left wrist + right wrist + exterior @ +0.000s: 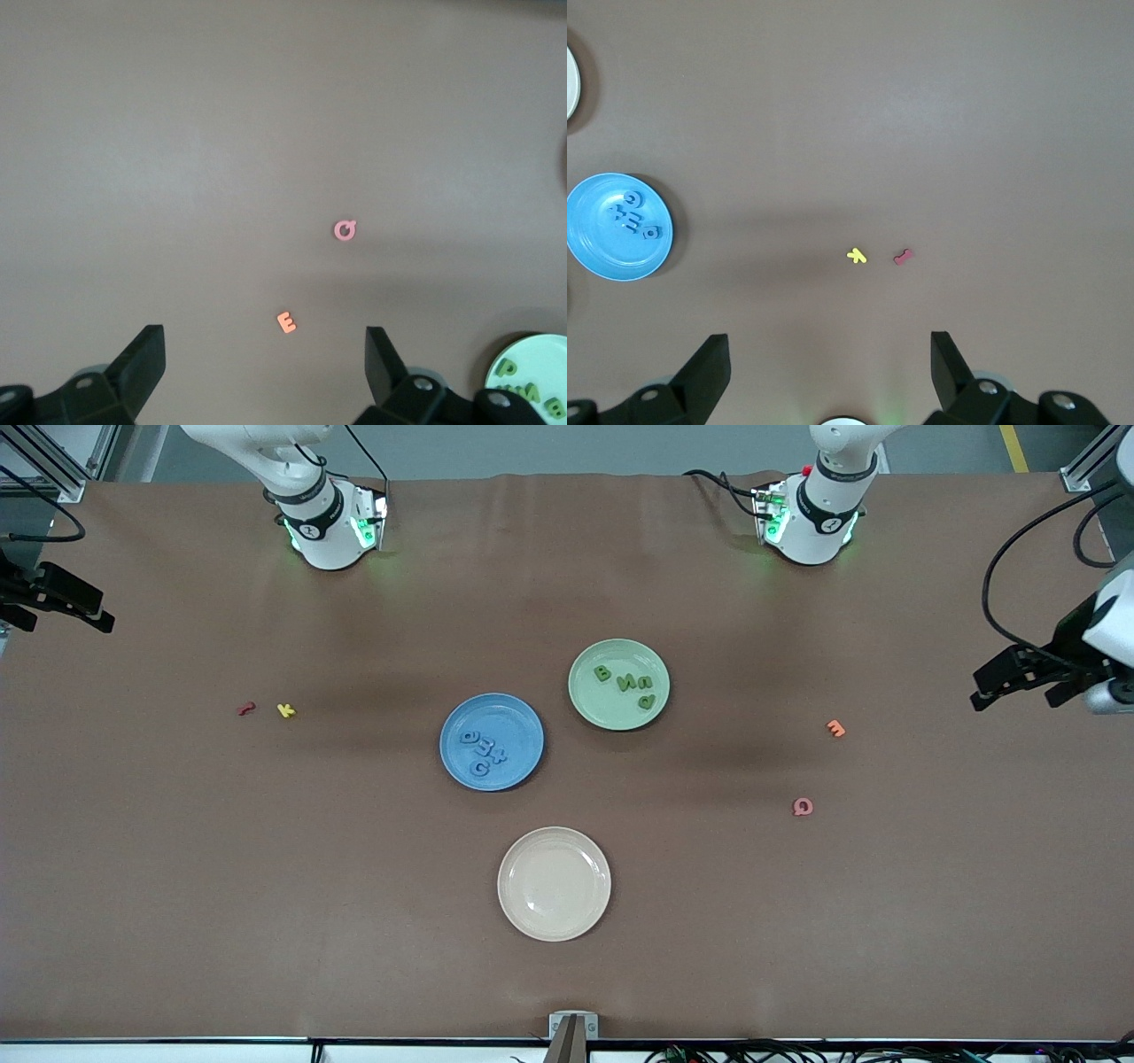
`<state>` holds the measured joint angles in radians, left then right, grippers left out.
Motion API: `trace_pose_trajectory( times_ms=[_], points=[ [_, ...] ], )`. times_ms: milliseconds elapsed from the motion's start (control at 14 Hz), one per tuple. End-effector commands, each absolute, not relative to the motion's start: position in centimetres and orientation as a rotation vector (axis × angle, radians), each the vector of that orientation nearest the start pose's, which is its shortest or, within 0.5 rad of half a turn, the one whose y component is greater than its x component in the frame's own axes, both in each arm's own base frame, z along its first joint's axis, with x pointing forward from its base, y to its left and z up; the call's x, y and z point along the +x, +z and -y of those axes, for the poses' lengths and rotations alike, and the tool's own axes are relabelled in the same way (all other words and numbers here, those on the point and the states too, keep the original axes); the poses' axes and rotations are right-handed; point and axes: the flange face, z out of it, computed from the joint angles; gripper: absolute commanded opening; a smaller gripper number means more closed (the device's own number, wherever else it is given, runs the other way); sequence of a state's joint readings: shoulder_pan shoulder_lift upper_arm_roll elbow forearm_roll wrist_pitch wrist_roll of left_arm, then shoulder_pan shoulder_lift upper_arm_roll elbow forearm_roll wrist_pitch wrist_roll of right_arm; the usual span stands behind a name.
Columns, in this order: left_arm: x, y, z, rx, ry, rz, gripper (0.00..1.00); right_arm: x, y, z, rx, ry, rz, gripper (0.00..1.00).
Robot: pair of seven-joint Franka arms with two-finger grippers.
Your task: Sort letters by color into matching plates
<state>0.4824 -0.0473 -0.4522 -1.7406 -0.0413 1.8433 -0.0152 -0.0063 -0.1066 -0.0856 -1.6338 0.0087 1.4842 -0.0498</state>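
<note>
Bench (266, 886): brown cover, wide bare stretches toward both arms' ends and along the edge nearest the front camera.

Blue plate (523, 731): mid-bench, round and shallow. Holds the four blue letters (485, 748), clustered together.

Pale green plate (589, 700): just beside the blue plate, farther from the front camera, toward the left arm's end; rims close but apart. Holds the four green letters (627, 683).

Cream plate (555, 921): nearest the front camera, apart from the other two.

Strays, all flat on the bench: red letter (246, 708) beside yellow letter (285, 709) toward the right arm's end; orange letter (835, 728) and pink letter (802, 807) toward the left arm's end.

Left gripper (264, 354): raised above the orange letter, fingers spread wide, holding nothing.

Right gripper (830, 359): raised near the red and yellow pair, fingers spread wide, holding nothing.
</note>
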Motion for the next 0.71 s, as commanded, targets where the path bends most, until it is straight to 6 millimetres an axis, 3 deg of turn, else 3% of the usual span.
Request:
trace_pose_trajectory(
  times_ms=[0,286,643],
  points=[
    [56.8,61.5,-1.3,-3.178,-0.268,0.066,0.99,50.3,64.7,4.7,-3.131,0.05,-0.045,1.0],
    [57.4,64.0,-1.1,-3.18,-0.355,0.062,1.0,50.3,64.6,4.7,-3.131,0.055,-0.045,1.0],
    [57.9,63.4,-1.0,-3.188,-0.339,0.046,1.0,50.3,64.6,4.6,-3.125,0.059,-0.046,1.0]
  ],
)
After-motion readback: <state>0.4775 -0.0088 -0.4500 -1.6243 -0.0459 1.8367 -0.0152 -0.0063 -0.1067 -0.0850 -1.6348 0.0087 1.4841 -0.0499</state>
